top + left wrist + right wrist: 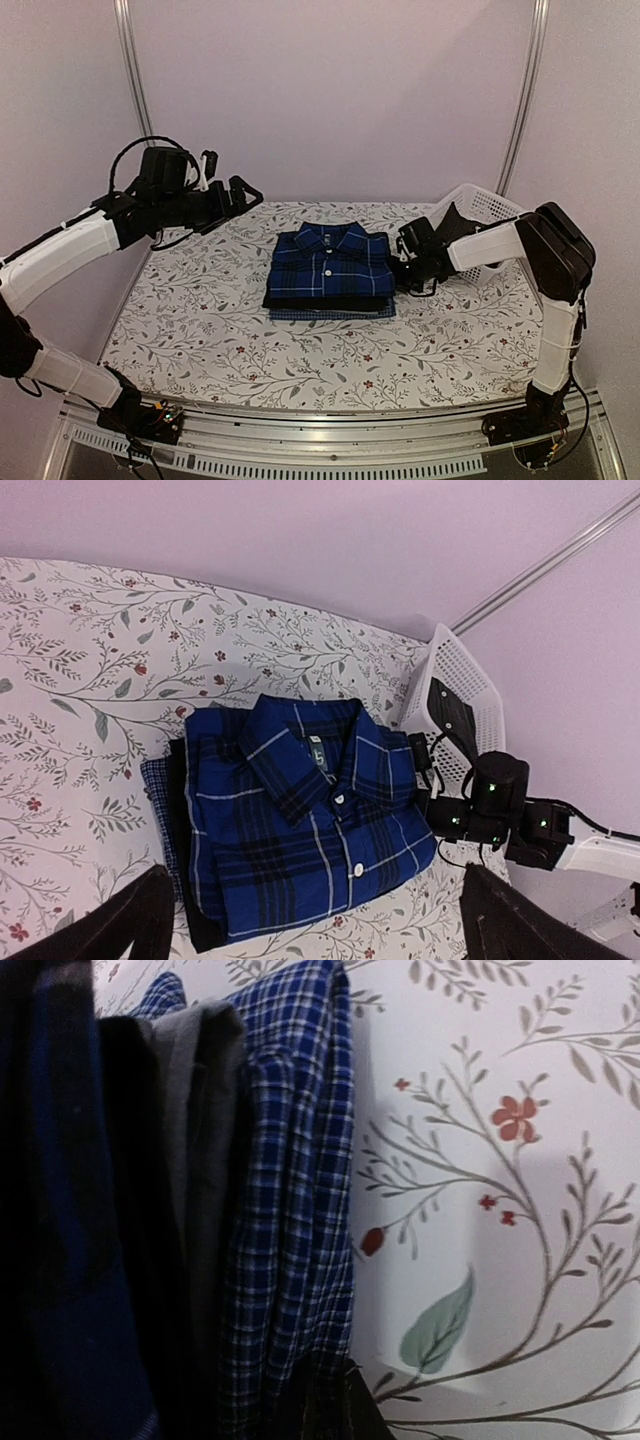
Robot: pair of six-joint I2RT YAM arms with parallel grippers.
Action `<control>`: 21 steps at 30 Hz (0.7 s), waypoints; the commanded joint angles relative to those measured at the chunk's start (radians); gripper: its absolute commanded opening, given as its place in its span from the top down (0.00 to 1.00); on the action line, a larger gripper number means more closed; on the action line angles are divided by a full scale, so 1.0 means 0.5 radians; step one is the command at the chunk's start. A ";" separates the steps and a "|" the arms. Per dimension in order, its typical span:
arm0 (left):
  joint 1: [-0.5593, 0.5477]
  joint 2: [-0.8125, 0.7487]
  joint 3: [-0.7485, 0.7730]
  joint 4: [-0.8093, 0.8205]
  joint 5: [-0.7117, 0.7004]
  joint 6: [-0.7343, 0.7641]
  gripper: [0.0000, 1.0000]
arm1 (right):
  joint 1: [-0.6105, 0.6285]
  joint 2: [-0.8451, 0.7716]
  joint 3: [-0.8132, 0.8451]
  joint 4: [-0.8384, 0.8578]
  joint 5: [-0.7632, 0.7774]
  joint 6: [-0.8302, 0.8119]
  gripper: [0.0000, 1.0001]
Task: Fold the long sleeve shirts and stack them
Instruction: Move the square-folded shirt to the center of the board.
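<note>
Three folded long sleeve shirts lie stacked at the table's middle: the dark blue plaid one [330, 262] [300, 820] on top, a black one [320, 301] [178, 820] under it, and a fine blue check one [330, 313] [290, 1210] at the bottom. My right gripper [400, 262] [335, 1405] is low at the stack's right edge, shut on the edge of the fine check shirt. My left gripper [232, 178] [320, 920] hangs open and empty, raised above the back left of the table and well away from the stack.
A white lattice basket [485, 205] [455, 680] stands tilted at the back right, just behind my right arm. The floral tablecloth [200, 330] covers the table around the stack. Walls close in behind and at both sides.
</note>
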 commanded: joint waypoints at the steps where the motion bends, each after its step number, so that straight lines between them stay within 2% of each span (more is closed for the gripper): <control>1: -0.006 -0.060 -0.037 -0.045 0.015 0.049 0.01 | 0.116 0.148 0.124 0.065 -0.127 0.074 0.92; 6: 0.000 -0.078 -0.040 -0.049 0.027 0.060 0.01 | 0.224 0.298 0.332 0.113 -0.230 0.116 0.92; 15: -0.008 -0.060 -0.082 0.013 0.136 0.008 0.01 | 0.462 0.674 0.915 0.125 -0.430 0.150 0.90; 21: -0.105 0.054 -0.062 0.054 0.181 -0.020 0.00 | 0.456 0.627 0.952 0.049 -0.395 0.066 0.74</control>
